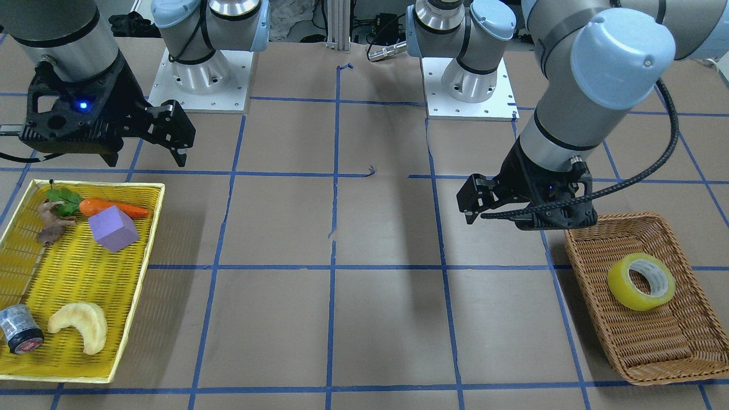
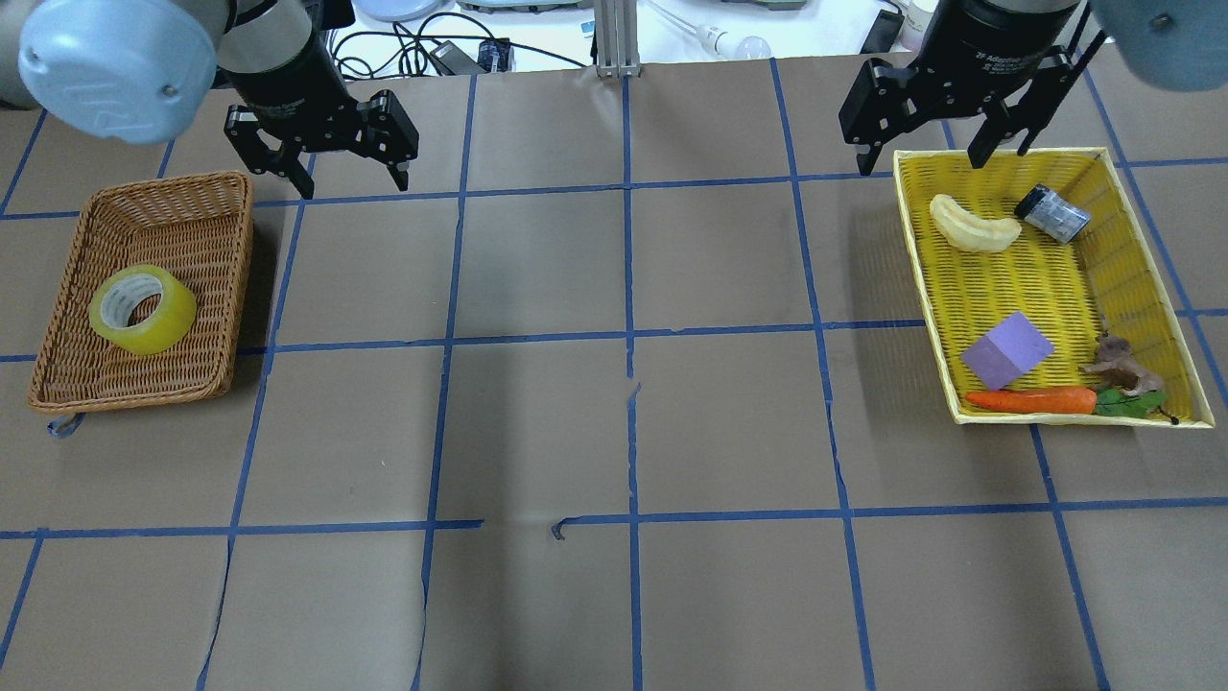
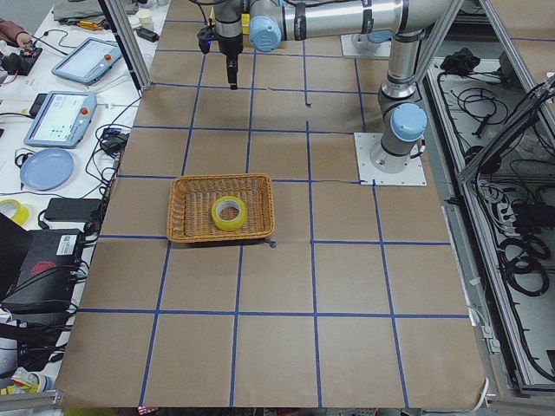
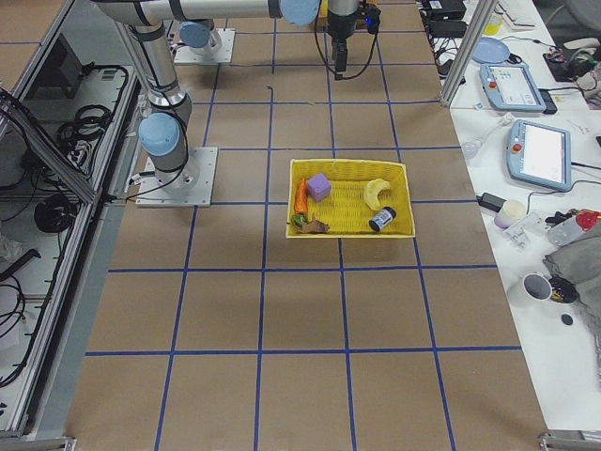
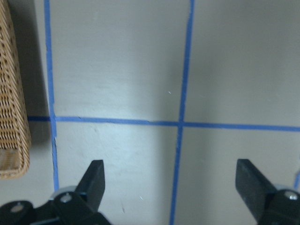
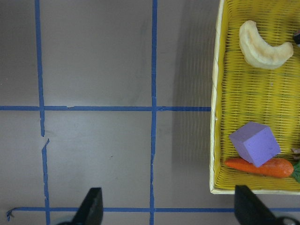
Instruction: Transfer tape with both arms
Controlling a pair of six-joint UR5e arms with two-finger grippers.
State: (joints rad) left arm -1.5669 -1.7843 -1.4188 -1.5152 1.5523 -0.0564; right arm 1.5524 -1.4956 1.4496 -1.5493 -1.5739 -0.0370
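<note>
The yellow tape roll lies flat in a brown wicker basket. It also shows in the overhead view and the left side view. My left gripper is open and empty. It hangs above the table just beyond the basket's far corner, apart from the tape. In its wrist view only the basket's edge shows. My right gripper is open and empty, above the far edge of a yellow tray.
The yellow tray holds a small grey cylinder, a pale peeled banana, a purple cube, a carrot and a brown root. Blue tape lines grid the brown table. The arm bases stand at the robot's side.
</note>
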